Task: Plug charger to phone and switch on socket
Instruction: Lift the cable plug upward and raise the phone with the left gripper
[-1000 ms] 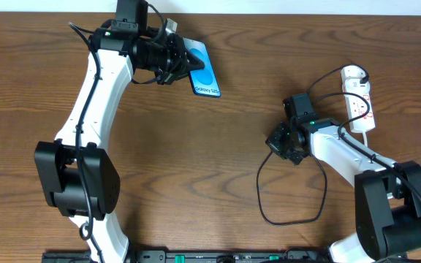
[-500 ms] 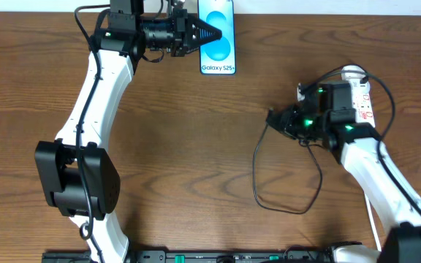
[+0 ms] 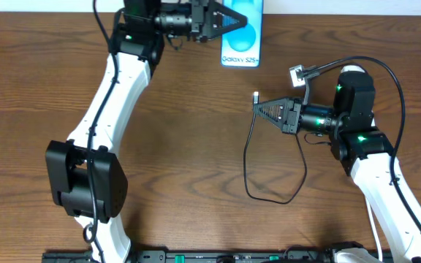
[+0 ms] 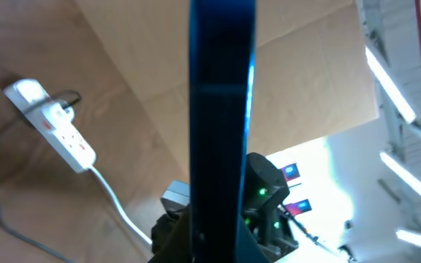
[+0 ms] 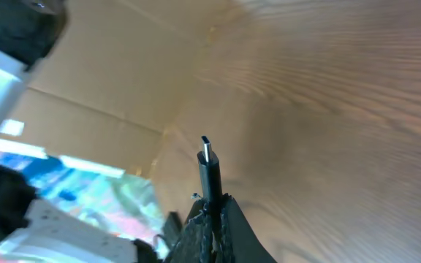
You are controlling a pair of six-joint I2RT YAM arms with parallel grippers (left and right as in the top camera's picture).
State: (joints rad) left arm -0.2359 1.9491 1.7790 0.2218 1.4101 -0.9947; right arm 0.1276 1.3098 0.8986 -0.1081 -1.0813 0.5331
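My left gripper [image 3: 218, 20] is shut on the phone [image 3: 241, 36] and holds it above the table's far edge, teal screen up, "Galaxy S25+" text nearest me. In the left wrist view the phone [image 4: 221, 109] shows edge-on as a dark vertical band between my fingers. My right gripper [image 3: 260, 109] is shut on the charger's plug [image 3: 255, 96], below and right of the phone and apart from it. The plug tip [image 5: 209, 164] sticks out past the shut fingers. The black cable [image 3: 269, 199] loops down over the table. The socket [image 4: 57, 131] is white with red markings; overhead only its rounded end [image 3: 351, 71] shows.
The right arm [image 3: 357, 139] lies over most of the strip in the overhead view. The strip's thick white cord [image 4: 115, 197] runs toward the right arm's base. A thin black cable is plugged in at the strip's rounded end. Brown wooden table [image 3: 181, 146] all round.
My left gripper has carried the phone right along the far edge. My right gripper has swung left with the plug, away from the strip, and its arm now covers the strip.
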